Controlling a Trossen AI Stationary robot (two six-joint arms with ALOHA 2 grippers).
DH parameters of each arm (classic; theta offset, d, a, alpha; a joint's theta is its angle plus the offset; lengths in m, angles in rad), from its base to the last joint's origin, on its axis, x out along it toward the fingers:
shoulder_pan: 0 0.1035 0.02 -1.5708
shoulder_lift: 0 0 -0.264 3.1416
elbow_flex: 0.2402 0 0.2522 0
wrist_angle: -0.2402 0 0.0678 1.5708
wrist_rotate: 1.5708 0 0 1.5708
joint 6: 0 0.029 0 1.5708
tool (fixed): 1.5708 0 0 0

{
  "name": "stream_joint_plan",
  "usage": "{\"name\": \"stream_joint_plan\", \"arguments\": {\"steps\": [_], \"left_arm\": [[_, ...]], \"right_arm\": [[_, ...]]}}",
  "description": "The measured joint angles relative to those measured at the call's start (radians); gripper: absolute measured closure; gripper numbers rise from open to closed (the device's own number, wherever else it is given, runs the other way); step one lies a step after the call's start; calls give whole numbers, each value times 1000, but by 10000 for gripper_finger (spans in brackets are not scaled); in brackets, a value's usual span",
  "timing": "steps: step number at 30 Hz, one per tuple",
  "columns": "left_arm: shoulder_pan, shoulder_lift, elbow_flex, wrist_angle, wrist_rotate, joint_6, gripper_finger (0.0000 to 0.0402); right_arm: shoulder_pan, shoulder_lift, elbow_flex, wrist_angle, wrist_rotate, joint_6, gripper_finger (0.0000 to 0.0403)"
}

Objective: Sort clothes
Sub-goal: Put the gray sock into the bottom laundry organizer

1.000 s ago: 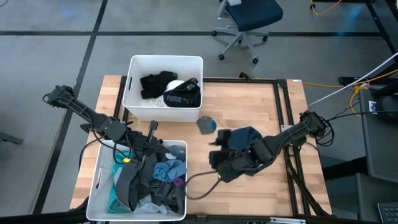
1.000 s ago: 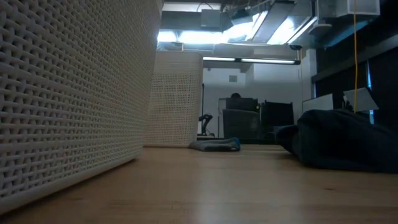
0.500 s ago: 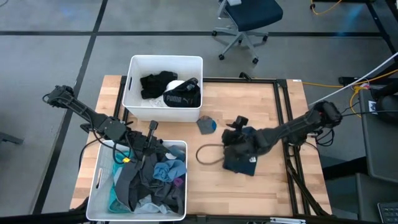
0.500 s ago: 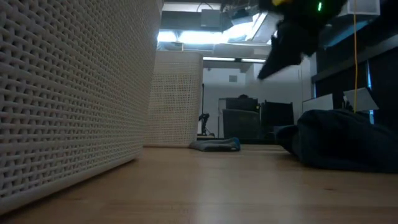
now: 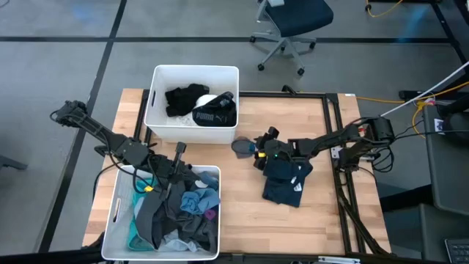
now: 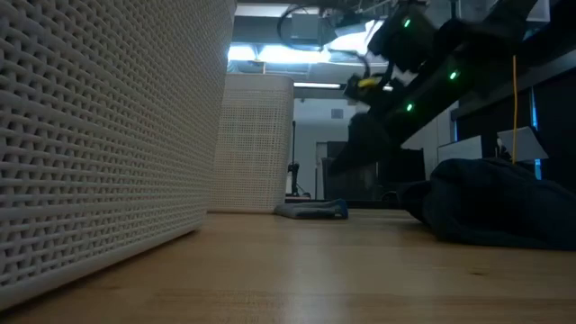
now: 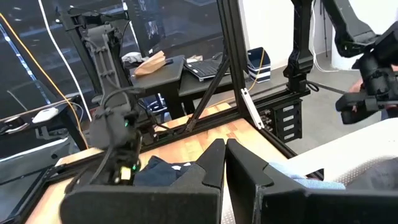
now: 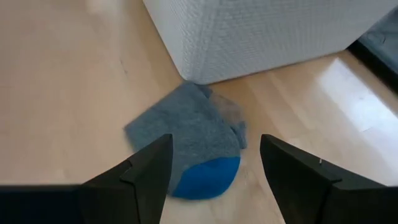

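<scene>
A: where's the right hand (image 5: pixel 258 149) at?

B: Arm's stretched out low across the desk (image 5: pixel 322 220), hand spread wide and empty, hanging right over the small grey-and-blue garment (image 8: pixel 194 144) by the far bin (image 5: pixel 194 132). A dark navy garment (image 5: pixel 284 180) lies under the forearm.

A: and the left hand (image 5: pixel 178 154)?

B: Parked at the near bin (image 5: pixel 117 213) rim, above the pile of clothes (image 5: pixel 179 216), fingers (image 7: pixel 208 163) pressed together, nothing in them. The black PUMA garment (image 5: pixel 214 114) is in the far bin.
</scene>
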Motion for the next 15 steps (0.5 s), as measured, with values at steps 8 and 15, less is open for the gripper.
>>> {"name": "stream_joint_plan", "arguments": {"steps": [8,15], "left_arm": [[0,0,0,0,0,2,396],[0,0,0,-1,0,3,396]], "right_arm": [[-58,125,-1,93,-94,-3,159],[-62,208,2,122,-118,-27,161]]}}
